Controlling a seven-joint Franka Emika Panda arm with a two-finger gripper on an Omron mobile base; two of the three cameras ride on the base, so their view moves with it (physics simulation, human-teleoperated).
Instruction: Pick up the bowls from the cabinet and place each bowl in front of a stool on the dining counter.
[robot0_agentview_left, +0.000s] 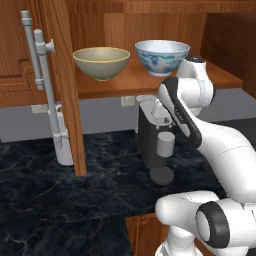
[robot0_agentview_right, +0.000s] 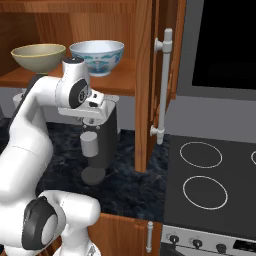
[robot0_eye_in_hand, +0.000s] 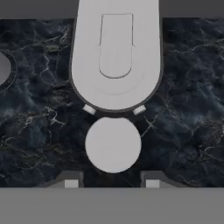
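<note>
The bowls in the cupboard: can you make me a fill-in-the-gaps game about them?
1. The number of bowls on the cabinet shelf is ____.
2. The white bowl has a painted pattern coloured ____.
3. Seen from the left base view, the olive-tan bowl sits to the ____ of the white bowl.
4. The coffee machine stands ____ the shelf.

Missing words: two; blue; left; below

You are looking at a claw (robot0_eye_in_hand: 112, 183) with small dark tips. Right under it a grey and black coffee machine (robot0_eye_in_hand: 115, 57) is standing on a black counter (robot0_eye_in_hand: 35, 131) with white marble lines. Above the claw, an olive-tan bowl (robot0_agentview_left: 101, 62) with a yellowish rim and a white bowl (robot0_agentview_left: 161, 56) with blue painting are sitting in the reddish-brown cabinet (robot0_agentview_left: 67, 90), which has grey handles (robot0_agentview_left: 42, 70).
</note>
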